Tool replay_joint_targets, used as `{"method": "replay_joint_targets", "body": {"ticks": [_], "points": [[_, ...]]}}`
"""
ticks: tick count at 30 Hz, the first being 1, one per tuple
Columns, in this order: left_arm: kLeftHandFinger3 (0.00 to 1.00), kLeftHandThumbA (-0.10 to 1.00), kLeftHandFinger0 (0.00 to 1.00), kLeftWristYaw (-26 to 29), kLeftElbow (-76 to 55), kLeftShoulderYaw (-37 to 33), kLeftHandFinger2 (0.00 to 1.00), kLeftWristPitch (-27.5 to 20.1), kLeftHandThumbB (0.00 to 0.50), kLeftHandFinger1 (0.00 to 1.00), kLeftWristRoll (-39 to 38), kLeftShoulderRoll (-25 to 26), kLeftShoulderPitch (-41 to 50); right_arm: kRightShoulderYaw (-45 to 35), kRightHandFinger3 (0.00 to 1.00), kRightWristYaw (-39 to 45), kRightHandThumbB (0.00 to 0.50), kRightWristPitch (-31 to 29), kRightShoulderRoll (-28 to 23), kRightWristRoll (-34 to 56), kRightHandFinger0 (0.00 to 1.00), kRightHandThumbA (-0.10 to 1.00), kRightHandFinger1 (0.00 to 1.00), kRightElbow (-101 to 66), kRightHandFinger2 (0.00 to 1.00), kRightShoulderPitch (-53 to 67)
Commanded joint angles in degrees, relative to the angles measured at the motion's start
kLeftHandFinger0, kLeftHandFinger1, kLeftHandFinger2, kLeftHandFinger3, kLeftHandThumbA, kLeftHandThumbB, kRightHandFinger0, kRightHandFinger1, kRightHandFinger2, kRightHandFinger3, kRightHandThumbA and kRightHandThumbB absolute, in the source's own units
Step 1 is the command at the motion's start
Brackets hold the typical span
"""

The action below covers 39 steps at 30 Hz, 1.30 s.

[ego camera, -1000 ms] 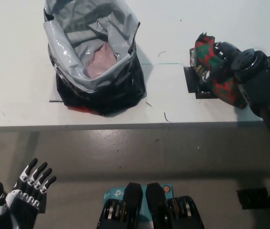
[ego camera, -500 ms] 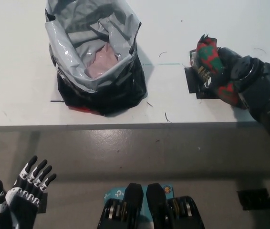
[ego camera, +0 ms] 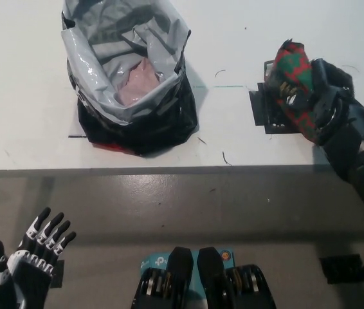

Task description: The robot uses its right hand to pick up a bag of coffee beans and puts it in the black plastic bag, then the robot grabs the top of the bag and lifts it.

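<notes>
Right hand [ego camera: 320, 96], black, was at the right side of the white counter [ego camera: 27, 84], fingers wrapped round the coffee bag [ego camera: 296, 80]. Bag was red w/ green pattern, held tilted, top end pointing up and away from the robot, lower end hidden behind the hand. Whether it was touching the counter or just off it couldn't be told. Right under and beside it lay a dark flat mat [ego camera: 267, 111] on the counter, partly covered by bag and hand.

Black plastic bag [ego camera: 137, 122] stood on the left half of the counter, well apart from the coffee bag. Its mouth was open, rim folded outward so the grey glossy inner side showed. Something pale pink [ego camera: 137, 80] sat inside, near the middle; what it was couldn't be made out. A bit of red [ego camera: 108, 147] showed at the bag's base on the front-left side.

A thin greenish line [ego camera: 230, 86] ran across the counter between the two bags, plus a few small dark marks near the front edge.

Left hand [ego camera: 31, 261], white w/ black fingers, was down at lower left, below counter level over the grey floor [ego camera: 188, 206], fingers spread and pointing up, holding nothing.
</notes>
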Motion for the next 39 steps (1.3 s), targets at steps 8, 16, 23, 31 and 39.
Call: {"method": "replay_joint_targets", "body": {"ticks": [8,16,23,31,39], "points": [[1.0,1.0,1.0,0.42,-0.46,0.84,1.0,-2.39,0.238,1.0,-0.87,0.61,-0.87,-44.38,1.0,7.15,0.131,-4.13,-1.18,40.22,0.0,-0.1,0.03,0.25,0.34,-1.38],[1.0,1.0,1.0,0.53,-0.46,0.87,1.0,-2.11,0.242,1.0,-0.89,0.63,-1.31,-68.07,1.0,21.08,0.11,3.11,-1.14,58.63,0.0,-0.1,0.07,-0.56,0.67,-3.32],[1.0,1.0,1.0,0.96,-0.37,1.07,1.0,-2.26,0.249,1.0,0.17,0.55,-0.98,-75.26,0.97,25.01,0.117,4.46,0.97,61.07,0.0,-0.1,0.12,-2.32,0.67,-4.3],[1.0,1.0,1.0,0.91,-0.09,1.17,1.0,-2.41,0.261,1.0,-0.07,0.62,-0.95,-78.23,1.0,29.68,0.074,7.74,2.47,60.99,0.0,-0.1,0.17,-5.49,0.62,-6.97],[1.0,1.0,1.0,0.98,-0.27,1.08,1.0,-2.15,0.278,1.0,0.63,0.72,-0.97,-73.91,1.0,28.38,0.141,15.89,7.26,63.59,0.0,-0.1,0.26,-24.93,0.74,-12.73]]}}
